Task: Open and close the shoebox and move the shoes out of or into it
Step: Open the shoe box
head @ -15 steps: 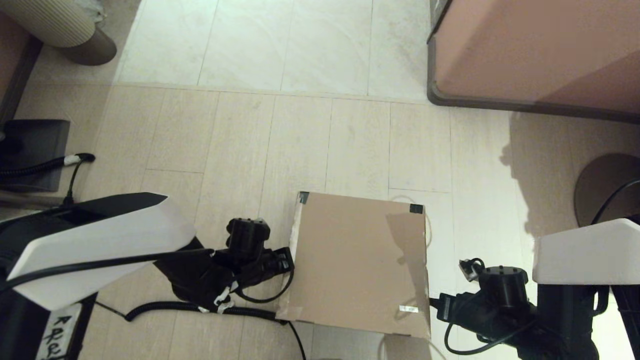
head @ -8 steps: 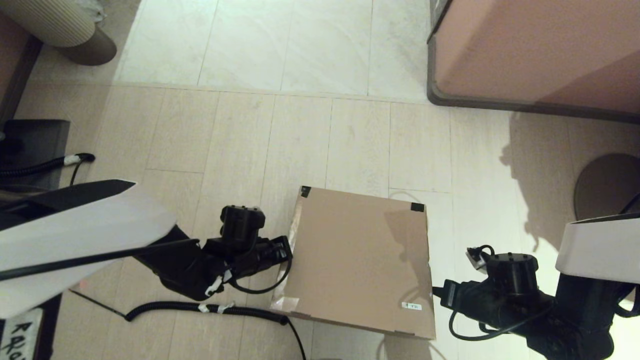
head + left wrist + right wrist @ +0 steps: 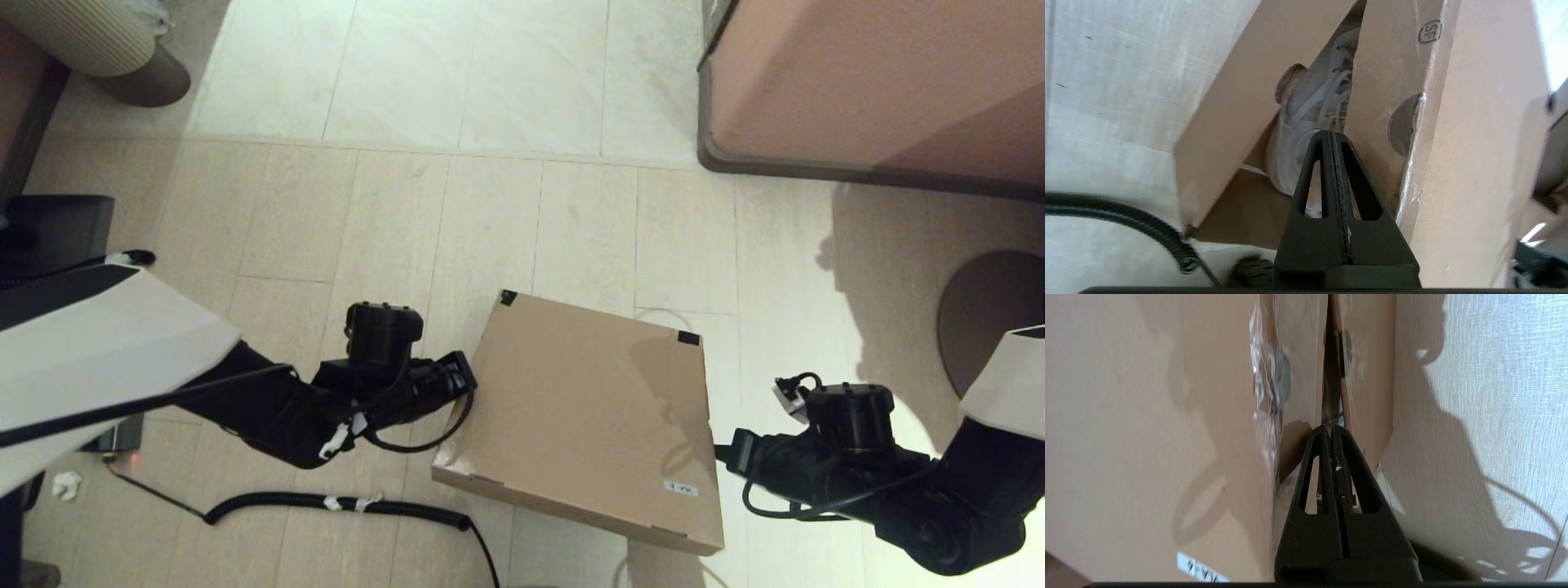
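Note:
The brown cardboard shoebox sits on the floor, its flap lid tilted up with the near edge raised. Black tape marks its two far corners and a white sticker sits near the front right. My left gripper is shut and empty, wedged at the lid's left side. In the left wrist view its tips point into the gap, where a white lace-up shoe shows inside. My right gripper is shut and empty against the lid's right side, and its tips point into a narrow gap.
A large pinkish-brown cabinet stands at the far right. A black coiled cable lies on the floor near the box's front left. A round brown base is at the right, and a dark box at the left.
Both grippers have moved up and away from me along the box's sides. The lid's near edge has risen and the lid now tilts, opening a gap.

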